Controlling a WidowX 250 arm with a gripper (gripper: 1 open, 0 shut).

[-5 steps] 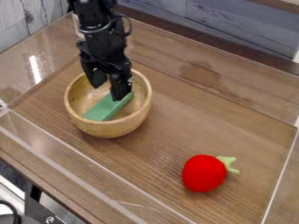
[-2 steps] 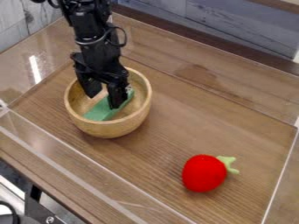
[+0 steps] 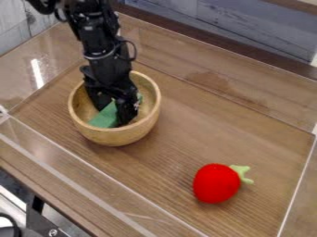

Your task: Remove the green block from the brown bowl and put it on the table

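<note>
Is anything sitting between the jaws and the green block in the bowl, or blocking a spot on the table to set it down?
Nothing visible does. The gripper is open inside the brown bowl, straddling the green block. The table beside the bowl is bare; the red strawberry toy lies far off, near the front corner.

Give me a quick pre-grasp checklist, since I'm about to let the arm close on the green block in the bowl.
1. Jaws open: ok; gripper stands wide.
2. Gripper inside the brown bowl: ok.
3. Jaws either side of the green block: cannot tell; the fingers hide much of it.
4. Block still in the bowl: ok, tilted against the wall.
5. Free table to set it down: ok, bare wood right of the bowl.
6. Red strawberry toy clear of the path: ok, far off, front right.
</note>
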